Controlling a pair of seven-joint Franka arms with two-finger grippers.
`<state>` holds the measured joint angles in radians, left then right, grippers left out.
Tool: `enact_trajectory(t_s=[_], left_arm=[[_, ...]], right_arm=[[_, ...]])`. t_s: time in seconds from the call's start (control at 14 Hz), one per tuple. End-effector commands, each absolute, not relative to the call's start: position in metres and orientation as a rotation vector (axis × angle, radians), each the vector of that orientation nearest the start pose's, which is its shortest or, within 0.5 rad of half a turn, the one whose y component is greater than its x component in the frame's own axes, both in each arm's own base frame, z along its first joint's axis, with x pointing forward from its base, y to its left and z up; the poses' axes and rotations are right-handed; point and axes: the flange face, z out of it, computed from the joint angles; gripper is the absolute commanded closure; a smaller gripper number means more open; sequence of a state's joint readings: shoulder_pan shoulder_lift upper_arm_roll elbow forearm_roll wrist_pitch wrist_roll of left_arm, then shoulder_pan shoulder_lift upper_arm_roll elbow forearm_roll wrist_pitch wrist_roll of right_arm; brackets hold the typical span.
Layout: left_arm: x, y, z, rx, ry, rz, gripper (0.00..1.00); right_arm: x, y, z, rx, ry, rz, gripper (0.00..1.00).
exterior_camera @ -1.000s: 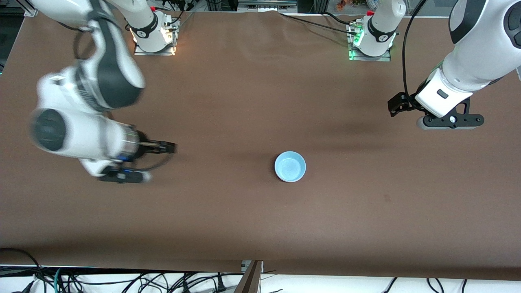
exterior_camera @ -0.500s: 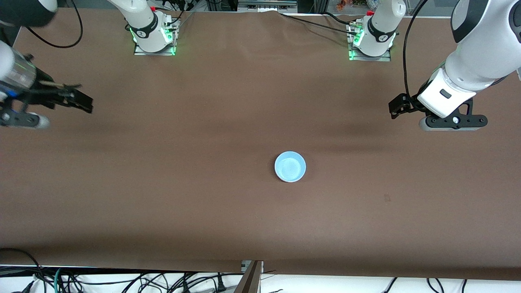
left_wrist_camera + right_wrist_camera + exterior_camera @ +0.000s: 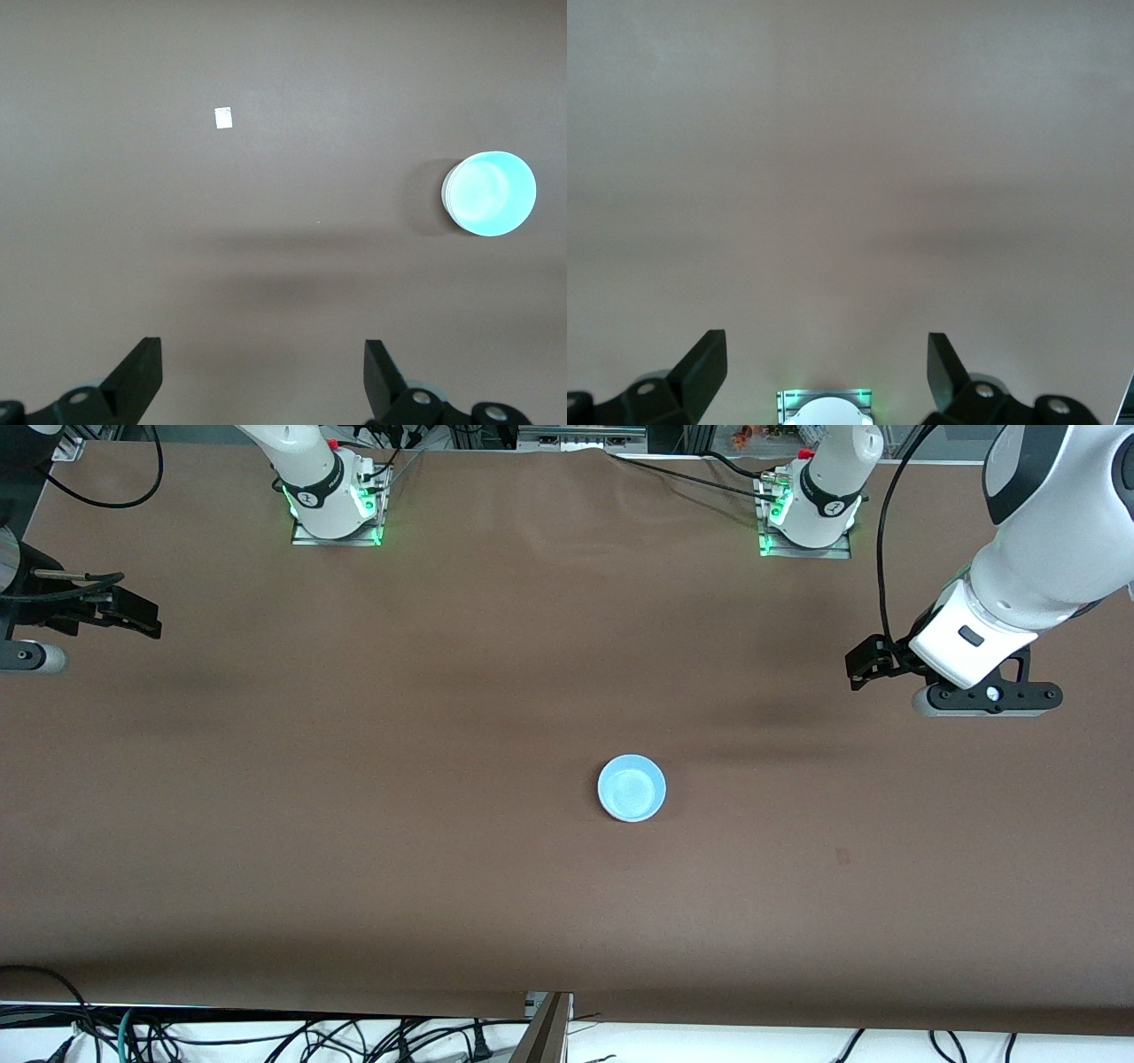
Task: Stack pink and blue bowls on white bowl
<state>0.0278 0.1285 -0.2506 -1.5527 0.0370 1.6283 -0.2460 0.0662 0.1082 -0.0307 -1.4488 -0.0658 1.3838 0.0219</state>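
A light sky-blue bowl [image 3: 632, 787] stands upright on the brown table near its middle. It also shows in the left wrist view [image 3: 490, 193], where a paler rim edge peeks out under one side of it. No pink bowl or white bowl shows on its own. My left gripper [image 3: 864, 664] hangs open and empty over the table at the left arm's end, apart from the bowl; its fingers [image 3: 142, 363] stand wide apart. My right gripper [image 3: 133, 615] is open and empty over the right arm's end of the table, well away from the bowl.
The brown table [image 3: 354, 868] is bare around the bowl. The two arm bases [image 3: 332, 505] [image 3: 811, 509] stand along its farther edge. The right arm's base [image 3: 825, 409] shows in the right wrist view. A small white tag [image 3: 223, 118] lies on the table.
My right arm has swung away from the middle of the table out to its own end, empty. The left arm has barely shifted. The blue bowl has not moved.
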Motion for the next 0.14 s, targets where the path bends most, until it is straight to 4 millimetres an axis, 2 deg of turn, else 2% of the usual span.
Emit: enact_trajectory(t_s=[0.0, 0.07], left_arm=[[0.5883, -0.1197, 0.5685, -3.148, -0.023, 0.075, 0.0], [0.5917, -0.1196, 0.5718, -3.153, -0.021, 0.061, 0.0]], right_arm=[[0.5587, 0.0108, 0.6082, -3.18, -0.015, 0.282, 0.0], [0.5593, 0.0096, 0.6094, -3.177, -0.012, 0.277, 0.0]])
